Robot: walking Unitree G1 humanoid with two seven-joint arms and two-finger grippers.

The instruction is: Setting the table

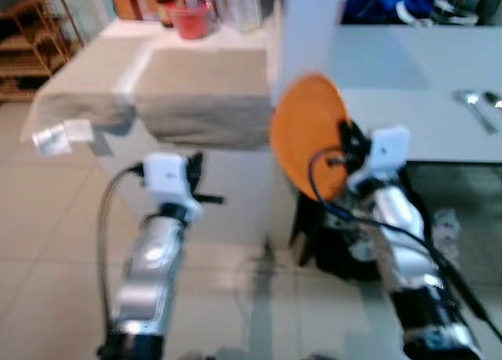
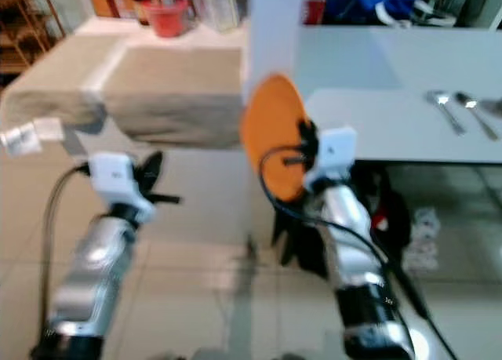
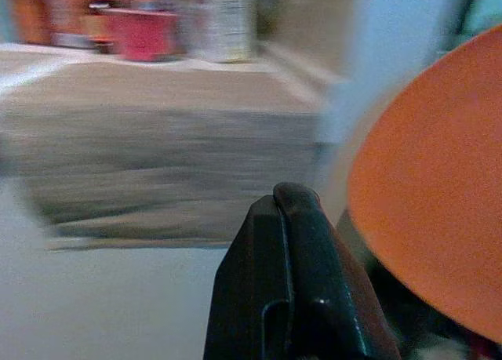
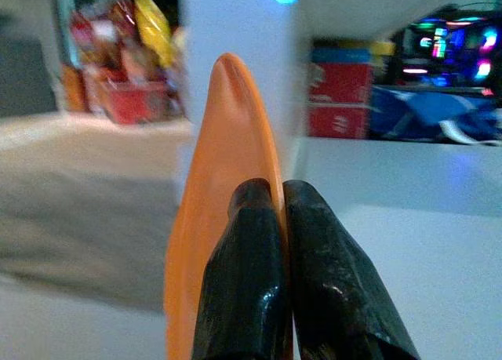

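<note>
My right gripper (image 4: 281, 219) pinches the rim of a round orange plate (image 1: 307, 132), upright at frame centre beside the pale grey table (image 1: 416, 101). My left gripper (image 3: 292, 219), fingers pressed together, hangs lower left. Two metal spoons (image 2: 455, 109) lie right.

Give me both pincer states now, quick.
Left pincer: shut, holding nothing.
Right pincer: shut on the rim of the orange plate, held on edge short of the white table.

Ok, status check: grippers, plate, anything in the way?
Right gripper shut on orange plate, held on edge short of the white table. Left gripper shut, empty. Two spoons on table's near side; white pillar close by.
</note>
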